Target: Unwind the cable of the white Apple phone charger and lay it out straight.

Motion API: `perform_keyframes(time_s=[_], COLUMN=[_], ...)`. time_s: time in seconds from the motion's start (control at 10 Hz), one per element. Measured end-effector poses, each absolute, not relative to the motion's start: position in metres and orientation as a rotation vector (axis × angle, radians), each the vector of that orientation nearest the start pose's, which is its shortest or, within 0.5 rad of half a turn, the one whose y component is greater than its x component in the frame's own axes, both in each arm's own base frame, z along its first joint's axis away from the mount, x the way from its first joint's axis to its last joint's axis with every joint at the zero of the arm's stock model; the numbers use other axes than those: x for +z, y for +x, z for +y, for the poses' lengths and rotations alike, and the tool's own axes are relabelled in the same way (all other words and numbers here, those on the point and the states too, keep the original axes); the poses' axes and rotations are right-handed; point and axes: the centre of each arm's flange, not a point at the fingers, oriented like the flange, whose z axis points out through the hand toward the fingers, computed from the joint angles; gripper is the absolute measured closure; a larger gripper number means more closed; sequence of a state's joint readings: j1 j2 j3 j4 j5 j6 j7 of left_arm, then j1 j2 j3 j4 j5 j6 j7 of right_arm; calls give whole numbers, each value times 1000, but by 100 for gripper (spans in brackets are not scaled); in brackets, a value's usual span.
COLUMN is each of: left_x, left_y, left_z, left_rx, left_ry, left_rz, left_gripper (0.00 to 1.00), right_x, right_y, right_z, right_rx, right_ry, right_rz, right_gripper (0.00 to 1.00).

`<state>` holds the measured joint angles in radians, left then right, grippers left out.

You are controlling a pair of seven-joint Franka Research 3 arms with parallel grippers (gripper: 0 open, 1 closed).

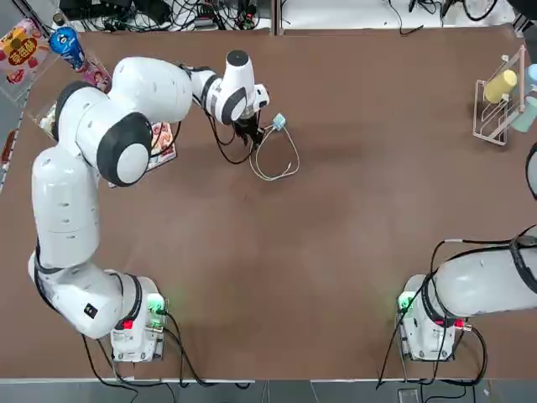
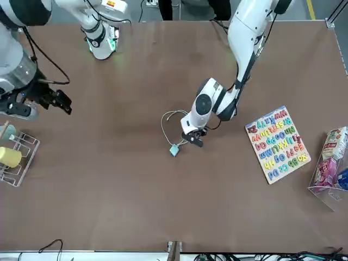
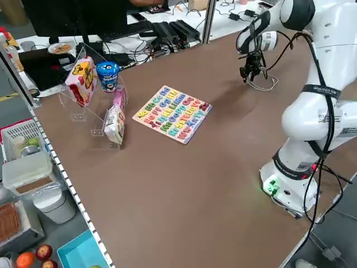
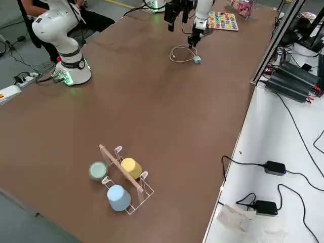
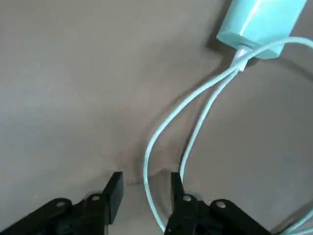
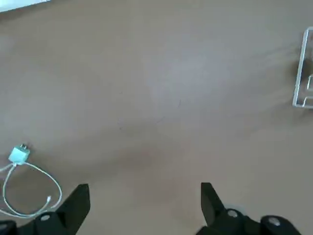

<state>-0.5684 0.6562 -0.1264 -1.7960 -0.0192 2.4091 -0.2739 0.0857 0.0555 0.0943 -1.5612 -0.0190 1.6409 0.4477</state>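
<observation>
Left hand (image 5: 143,196) sits low on the worktop (image 1: 336,210), fingers part-closed astride one strand of the cable (image 5: 195,117), not yet pinching. Cable loops; its paired strands run ahead of the hand to the white Apple phone charger (image 5: 259,22). Right hand (image 6: 142,205) wide, well apart.

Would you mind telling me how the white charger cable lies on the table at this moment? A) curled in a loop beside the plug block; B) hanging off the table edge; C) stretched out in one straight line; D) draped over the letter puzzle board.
A: in the top view the cable curves round in a loop on the table next to the white Apple phone charger, with the left gripper down at it.
</observation>
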Motion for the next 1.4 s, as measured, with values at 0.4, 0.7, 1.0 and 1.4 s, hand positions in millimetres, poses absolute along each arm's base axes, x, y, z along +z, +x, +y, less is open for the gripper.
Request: perform_keyframes(time_s=[0.4,0.7,1.0,1.4], left_x=[181,181,181,242], left_y=[503,503,505,518], left_z=[-412,-412,-411,-398], left_rx=[119,116,113,184], left_ry=[-3144,-3138,-3140,-3109], left_rz=[606,617,612,580], left_gripper=[66,93,96,96], right_x=[581,558,544,538], right_y=[575,582,587,589], right_z=[123,145,153,156], right_rx=[48,92,114,117], right_ry=[-3025,-3016,-3006,-2999], right_rz=[675,754,818,843], right_gripper=[0,0,0,0])
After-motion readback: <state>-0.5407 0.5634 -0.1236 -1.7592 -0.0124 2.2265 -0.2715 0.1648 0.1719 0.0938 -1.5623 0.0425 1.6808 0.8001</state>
